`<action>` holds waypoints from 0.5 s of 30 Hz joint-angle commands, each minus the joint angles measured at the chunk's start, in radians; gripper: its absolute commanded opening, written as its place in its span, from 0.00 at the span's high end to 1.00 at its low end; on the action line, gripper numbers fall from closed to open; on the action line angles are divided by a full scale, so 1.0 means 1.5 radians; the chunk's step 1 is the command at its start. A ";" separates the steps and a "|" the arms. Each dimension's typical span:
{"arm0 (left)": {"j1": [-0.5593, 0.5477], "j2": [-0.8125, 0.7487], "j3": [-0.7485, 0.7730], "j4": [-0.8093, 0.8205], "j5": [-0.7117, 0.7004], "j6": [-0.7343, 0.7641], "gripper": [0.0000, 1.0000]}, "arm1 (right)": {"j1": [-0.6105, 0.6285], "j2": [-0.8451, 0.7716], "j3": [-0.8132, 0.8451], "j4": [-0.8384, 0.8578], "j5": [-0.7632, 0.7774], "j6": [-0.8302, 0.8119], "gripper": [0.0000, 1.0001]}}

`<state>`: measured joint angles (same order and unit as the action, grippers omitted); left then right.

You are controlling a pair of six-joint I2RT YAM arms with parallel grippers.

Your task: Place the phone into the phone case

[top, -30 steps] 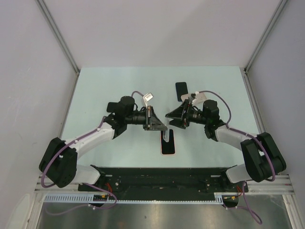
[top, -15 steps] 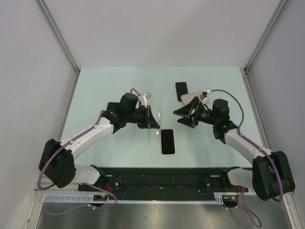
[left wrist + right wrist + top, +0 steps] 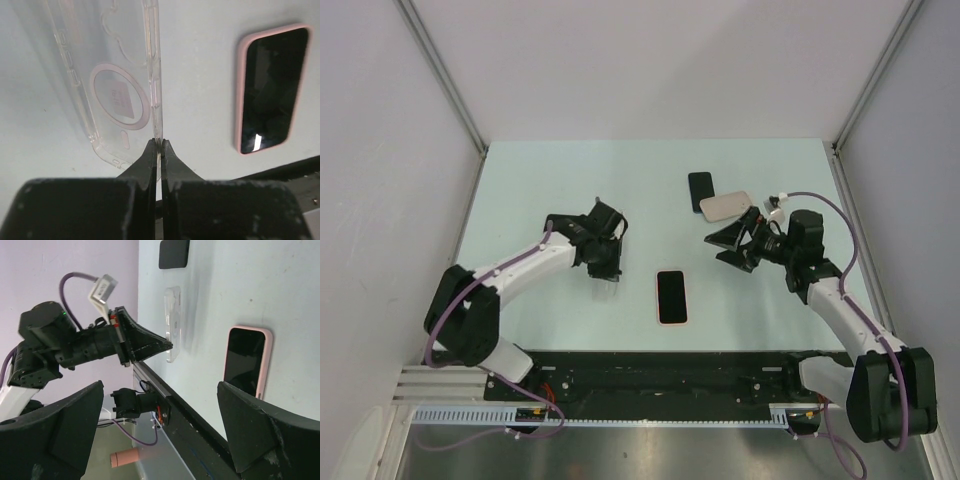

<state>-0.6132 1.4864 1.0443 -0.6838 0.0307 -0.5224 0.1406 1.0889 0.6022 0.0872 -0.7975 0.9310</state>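
Observation:
A phone with a pink rim (image 3: 671,297) lies screen up on the table near the front middle; it also shows in the left wrist view (image 3: 270,90) and the right wrist view (image 3: 247,367). My left gripper (image 3: 607,264) is shut on the edge of a clear phone case (image 3: 115,85), pinched between its fingertips (image 3: 152,150), left of the phone and apart from it. The case is held tilted, its broad face mostly up, just over the table (image 3: 172,330). My right gripper (image 3: 728,245) is open and empty, up and to the right of the phone.
A black phone (image 3: 700,190) and a beige flat case (image 3: 725,207) lie at the back, just behind my right gripper. The black rail (image 3: 660,375) runs along the table's near edge. Grey walls stand on both sides.
Both grippers have drawn apart from above the pink-rimmed phone. The left one moved left with the clear case in it; the right one moved right. The phone now lies fully uncovered.

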 commanded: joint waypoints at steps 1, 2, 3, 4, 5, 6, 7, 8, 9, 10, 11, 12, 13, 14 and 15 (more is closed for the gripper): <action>-0.008 0.043 0.022 -0.020 -0.035 -0.011 1.00 | -0.027 -0.023 0.004 -0.042 -0.032 -0.048 0.00; -0.010 0.054 0.022 -0.015 -0.031 -0.016 1.00 | -0.030 -0.024 0.005 -0.051 -0.034 -0.052 0.00; -0.011 0.060 0.022 -0.002 -0.008 -0.019 1.00 | -0.034 -0.027 0.005 -0.055 -0.035 -0.062 0.00; -0.011 0.067 0.018 0.006 0.001 -0.028 0.99 | -0.041 -0.028 0.005 -0.055 -0.038 -0.066 0.00; -0.011 0.071 0.015 0.015 0.014 -0.031 0.96 | -0.044 -0.030 0.005 -0.076 -0.039 -0.071 0.00; -0.010 0.072 0.013 0.029 0.033 -0.036 0.93 | -0.047 -0.031 0.005 -0.080 -0.039 -0.076 0.00; -0.011 0.076 0.010 0.037 0.044 -0.045 0.88 | -0.048 -0.030 0.004 -0.083 -0.041 -0.083 0.00; -0.011 0.077 0.009 0.041 0.048 -0.049 0.77 | -0.052 -0.031 0.004 -0.087 -0.042 -0.085 0.00; -0.010 0.078 0.010 0.045 0.051 -0.056 0.73 | -0.053 -0.030 0.005 -0.088 -0.043 -0.087 0.00; -0.011 0.077 0.011 0.047 0.057 -0.066 0.67 | -0.054 -0.026 0.005 -0.088 -0.047 -0.088 0.00; -0.011 0.075 0.012 0.048 0.056 -0.071 0.52 | -0.057 -0.027 0.005 -0.088 -0.048 -0.088 0.01; -0.011 0.072 0.014 0.048 0.054 -0.075 0.48 | -0.057 -0.027 0.005 -0.087 -0.050 -0.088 0.00; -0.011 0.063 0.022 0.044 0.039 -0.086 0.43 | -0.057 -0.026 0.005 -0.086 -0.055 -0.086 0.00; -0.008 0.059 0.029 0.039 0.022 -0.091 0.33 | -0.058 -0.027 0.005 -0.082 -0.057 -0.084 0.00; -0.005 0.055 0.039 0.024 0.004 -0.104 0.29 | -0.058 -0.028 0.004 -0.081 -0.060 -0.084 0.00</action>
<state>-0.6247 1.5993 1.0443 -0.6388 0.0875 -0.5999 0.0608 1.0649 0.6022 -0.0372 -0.8459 0.8249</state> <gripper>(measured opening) 0.606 0.994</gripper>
